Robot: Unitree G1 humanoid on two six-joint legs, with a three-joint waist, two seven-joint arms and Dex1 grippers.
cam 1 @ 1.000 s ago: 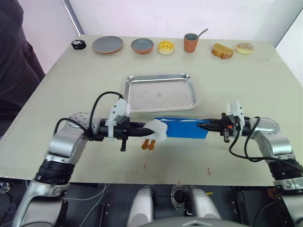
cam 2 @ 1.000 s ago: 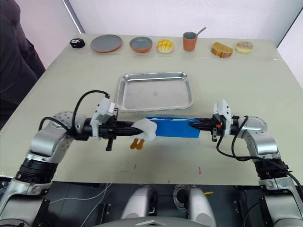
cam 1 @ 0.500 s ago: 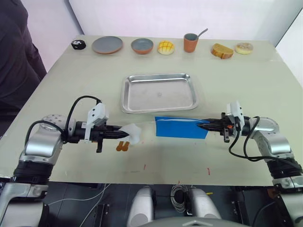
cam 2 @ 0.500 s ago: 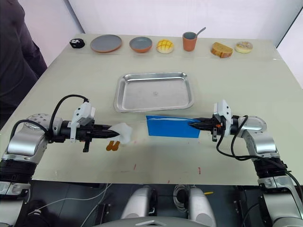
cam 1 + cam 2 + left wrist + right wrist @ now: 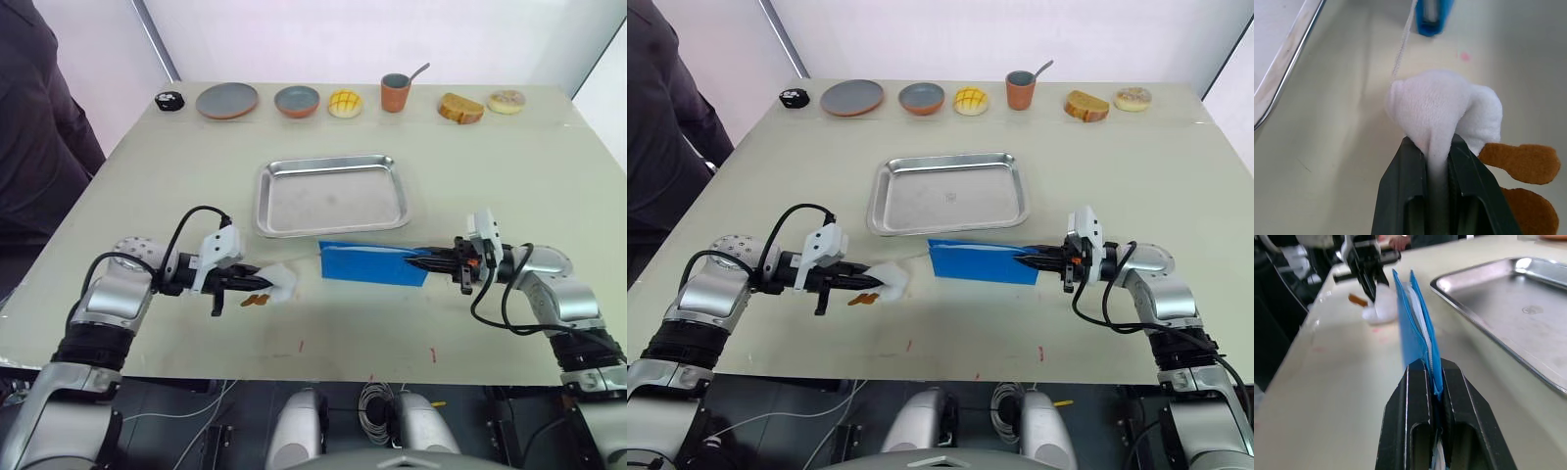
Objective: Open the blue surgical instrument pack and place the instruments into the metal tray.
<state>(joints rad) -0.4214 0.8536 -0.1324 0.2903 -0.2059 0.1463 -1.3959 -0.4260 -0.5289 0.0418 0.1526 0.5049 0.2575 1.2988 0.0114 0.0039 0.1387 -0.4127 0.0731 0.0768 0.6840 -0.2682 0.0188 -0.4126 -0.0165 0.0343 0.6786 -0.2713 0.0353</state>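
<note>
The blue surgical instrument pack is held upright just in front of the metal tray, whose bare floor shines. My right gripper is shut on the pack's right edge, seen close between the fingers. My left gripper is shut on a white fluffy toy with orange feet, a short way left of the pack. A thin white string runs from the toy toward the pack's left end. The instruments are hidden.
Along the table's far edge stand a small black object, a grey plate, a grey bowl, a yellow bun, a brown cup with a spoon, bread and a doughnut. A person in dark clothes stands at the left.
My left gripper has carried the white toy leftward, away from the pack's left end. The right gripper and the pack have stayed where they were.
</note>
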